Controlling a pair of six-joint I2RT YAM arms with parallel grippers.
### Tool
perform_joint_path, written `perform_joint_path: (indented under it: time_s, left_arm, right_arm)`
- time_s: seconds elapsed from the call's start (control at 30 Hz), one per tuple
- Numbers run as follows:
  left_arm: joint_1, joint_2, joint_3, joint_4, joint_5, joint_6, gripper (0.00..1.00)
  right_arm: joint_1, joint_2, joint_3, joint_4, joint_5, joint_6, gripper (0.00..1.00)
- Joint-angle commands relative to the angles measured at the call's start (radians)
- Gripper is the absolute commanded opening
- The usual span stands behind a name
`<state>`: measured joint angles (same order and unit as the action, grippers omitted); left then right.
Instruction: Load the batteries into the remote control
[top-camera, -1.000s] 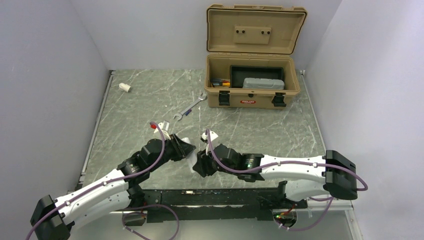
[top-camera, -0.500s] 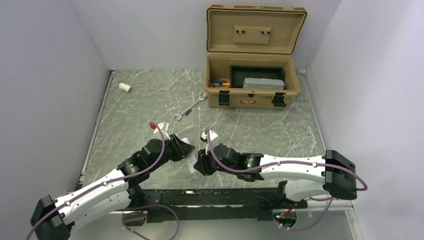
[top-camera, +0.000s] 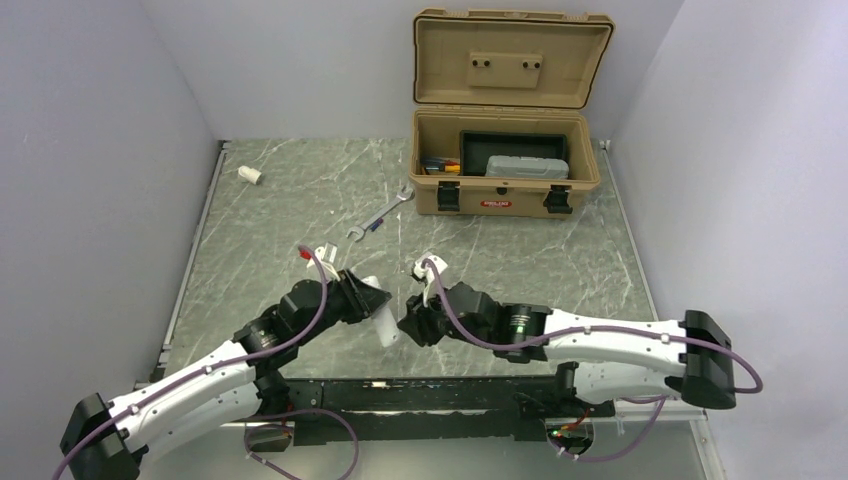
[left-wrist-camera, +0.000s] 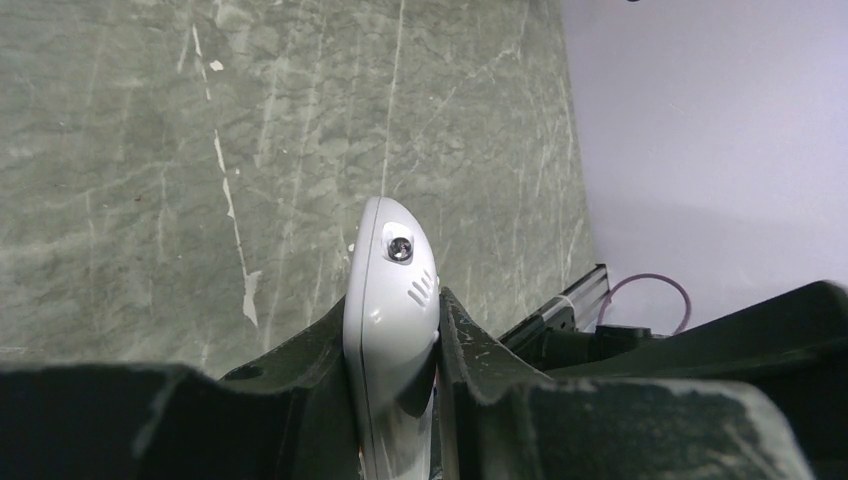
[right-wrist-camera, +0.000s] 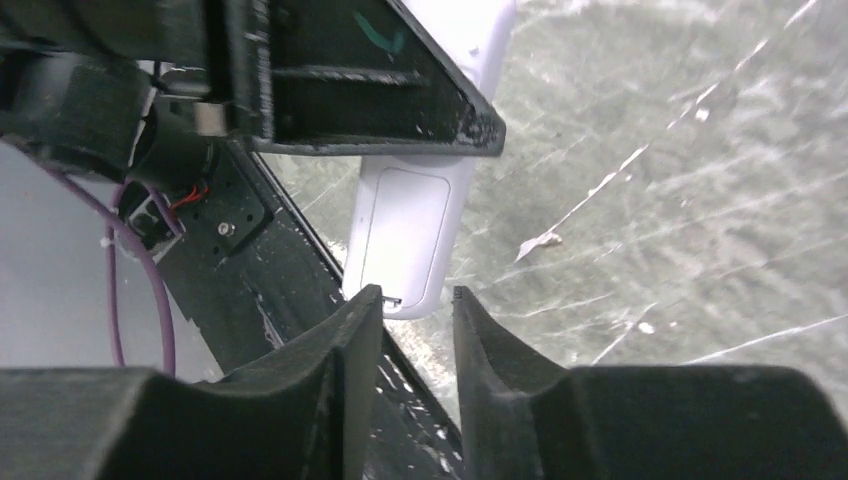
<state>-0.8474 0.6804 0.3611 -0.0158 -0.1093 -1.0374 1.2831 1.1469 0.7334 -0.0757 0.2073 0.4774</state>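
Note:
My left gripper (top-camera: 372, 303) is shut on the white remote control (top-camera: 384, 323) and holds it on edge well above the table. In the left wrist view the remote (left-wrist-camera: 392, 290) stands pinched between my fingers (left-wrist-camera: 300, 370), its rounded end with a small lens pointing away. My right gripper (top-camera: 409, 327) is just right of the remote, narrowly open and empty. In the right wrist view its tips (right-wrist-camera: 415, 300) are just short of the remote's lower end (right-wrist-camera: 405, 235), whose plain back panel faces the camera. No green batteries show in any view.
An open tan toolbox (top-camera: 505, 195) stands at the back right, with a grey case (top-camera: 527, 167) and small tools inside. A silver wrench (top-camera: 380, 215) lies mid-table. A stubby white cylinder (top-camera: 250, 175) lies far left. The black base rail (right-wrist-camera: 250, 250) runs close under the remote.
My right gripper has drawn back to the right, off the remote's end, and the right arm has shifted right. The left arm and the remote have barely moved.

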Motion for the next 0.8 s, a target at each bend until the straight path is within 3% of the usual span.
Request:
perform_joint_path:
  time_s: [0.0, 0.17, 0.4, 0.5, 0.77]
  left_arm:
    - [0.007, -0.017, -0.052, 0.133, 0.069, -0.052, 0.0]
    - [0.008, 0.011, -0.173, 0.38, 0.191, -0.18, 0.0]
    - [0.007, 0.011, -0.245, 0.545, 0.243, -0.283, 0.0]
    - [0.008, 0.012, -0.248, 0.576, 0.252, -0.303, 0.0]
    - [0.007, 0.043, -0.244, 0.615, 0.279, -0.313, 0.0]
  right_arm:
    - [-0.003, -0.115, -0.012, 0.017, -0.065, -0.247, 0.39]
    - [0.0, -0.24, -0.083, 0.046, -0.353, -0.549, 0.47]
    - [0.001, -0.364, -0.101, -0.066, -0.516, -0.887, 0.54]
    - [0.001, -0.35, -0.075, -0.122, -0.566, -0.94, 0.55]
    - [0.001, -0.258, -0.052, -0.068, -0.617, -1.003, 0.5]
